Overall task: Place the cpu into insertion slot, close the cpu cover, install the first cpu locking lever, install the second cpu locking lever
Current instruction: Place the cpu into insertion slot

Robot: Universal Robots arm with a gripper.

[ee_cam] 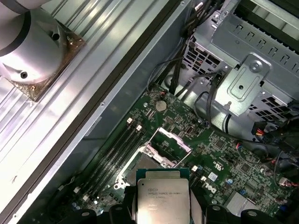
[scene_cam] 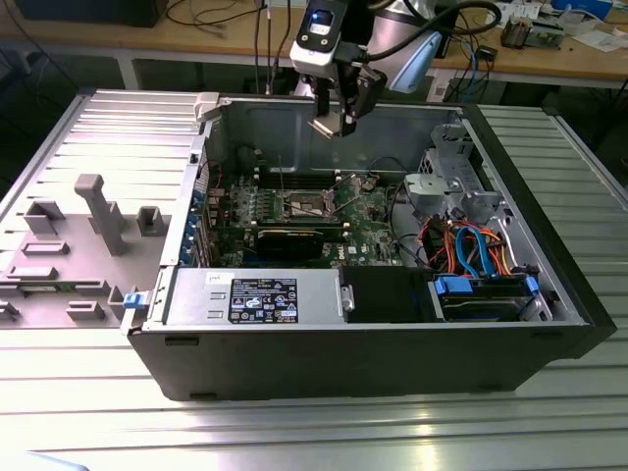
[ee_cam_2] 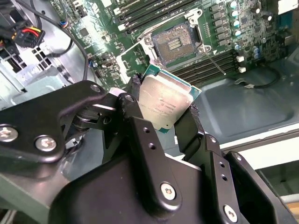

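Rn the fingers (ee_cam_2: 187, 133) are clamped on the cpu (ee_cam_2: 166, 100), chip btwn them. The insertion slot (ee_cam_2: 174, 44) sits apart, beyond the fingertips.

On my feed I saw a ribbed metal table (scene_cam: 294, 432) spread across the scene, with bright light glaring off its near slats. Behind it ran a wooden bench (scene_cam: 88, 41) on pale legs, strewn with cables (scene_cam: 201, 12) and small gear; the space beneath it lay in shadow.
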